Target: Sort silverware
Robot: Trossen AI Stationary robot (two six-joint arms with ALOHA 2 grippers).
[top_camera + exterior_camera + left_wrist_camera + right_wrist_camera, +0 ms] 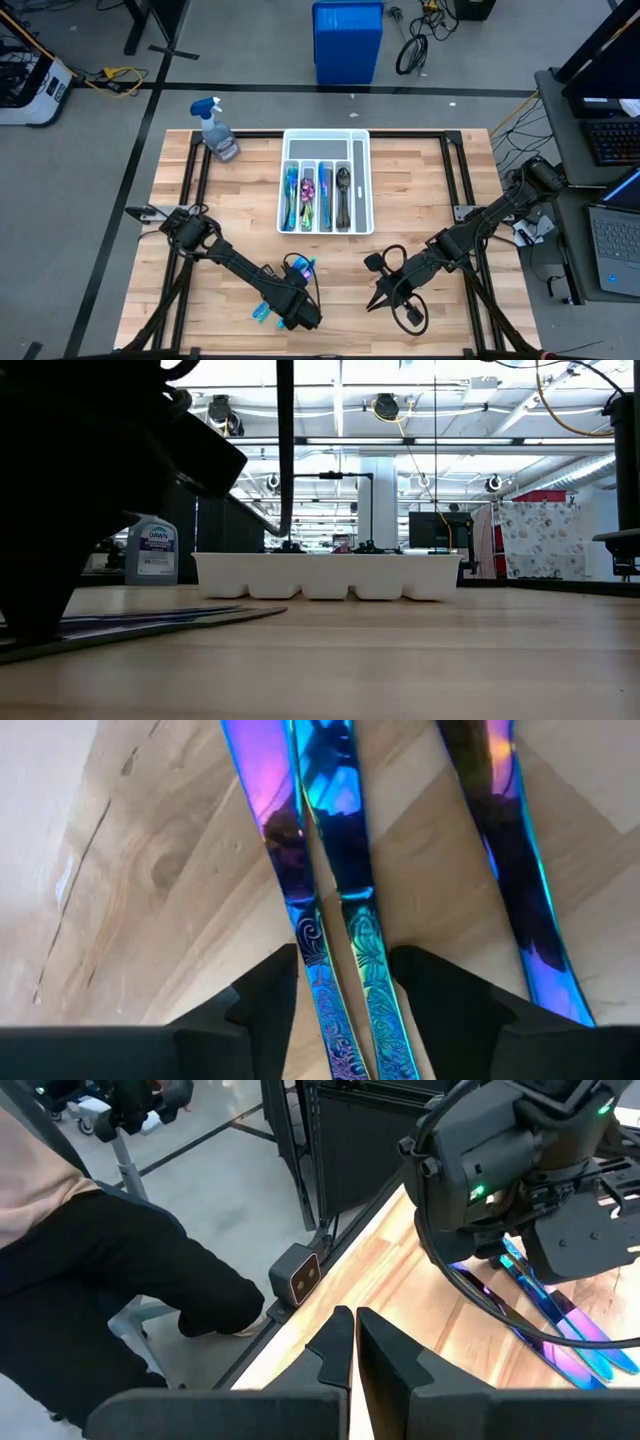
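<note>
While two iridescent knives (335,935) lie side by side on the table (150,870) between the left gripper (340,995)'s spread fingers, a third rests just outside one finger. The step in hand looks like the pickup; next the fingers must close on both handles, then carry them to the tray (362,180) ahead. The right gripper (352,1342) waits alongside, pressed together.
</note>
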